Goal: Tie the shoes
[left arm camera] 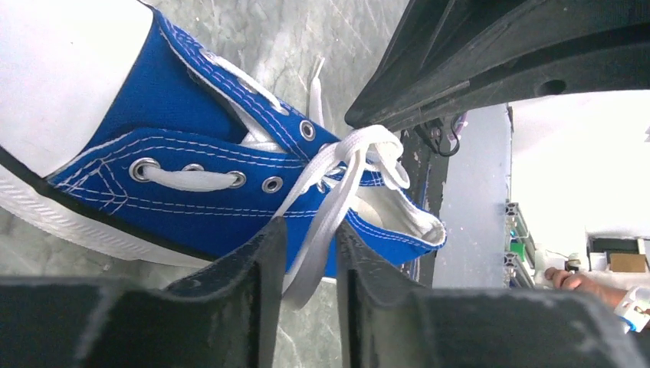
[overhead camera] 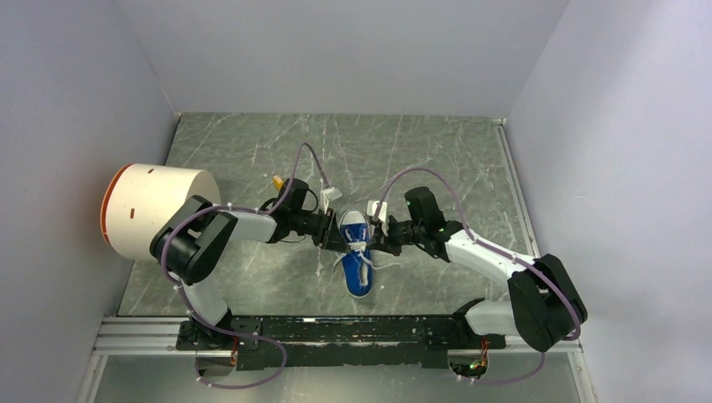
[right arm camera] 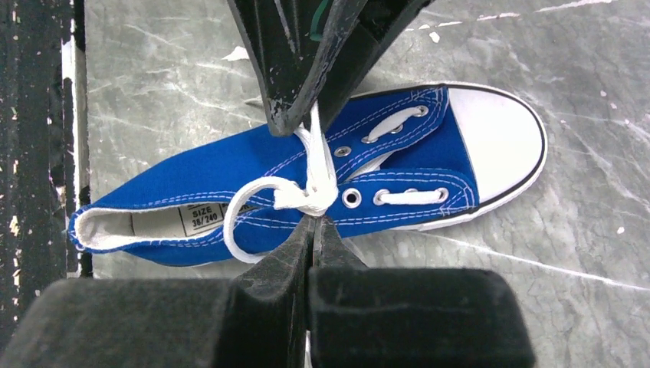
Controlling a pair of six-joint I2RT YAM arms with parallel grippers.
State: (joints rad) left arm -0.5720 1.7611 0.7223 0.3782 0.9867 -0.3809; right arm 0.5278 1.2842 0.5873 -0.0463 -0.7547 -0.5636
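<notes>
The blue canvas shoe (overhead camera: 357, 252) with its white toe cap lies mid-table, toe pointing away from the arm bases. Both grippers meet over its laces. My left gripper (left arm camera: 310, 226) is open at the shoe's left side; a white lace loop (left arm camera: 331, 207) hangs loosely between its fingers. My right gripper (right arm camera: 314, 221) is shut at the shoe's right side, its tips pressed against the white knot (right arm camera: 310, 195) with a strip of lace pinched between them. A second loop (right arm camera: 238, 230) droops over the shoe's side. In the top view the left gripper (overhead camera: 336, 233) and right gripper (overhead camera: 375, 243) flank the shoe.
A large white cylinder with an orange rim (overhead camera: 155, 210) lies at the table's left edge behind the left arm. A small yellow block (overhead camera: 278, 180) sits behind the left wrist. Grey walls enclose three sides; a black rail (overhead camera: 336, 332) runs along the near edge.
</notes>
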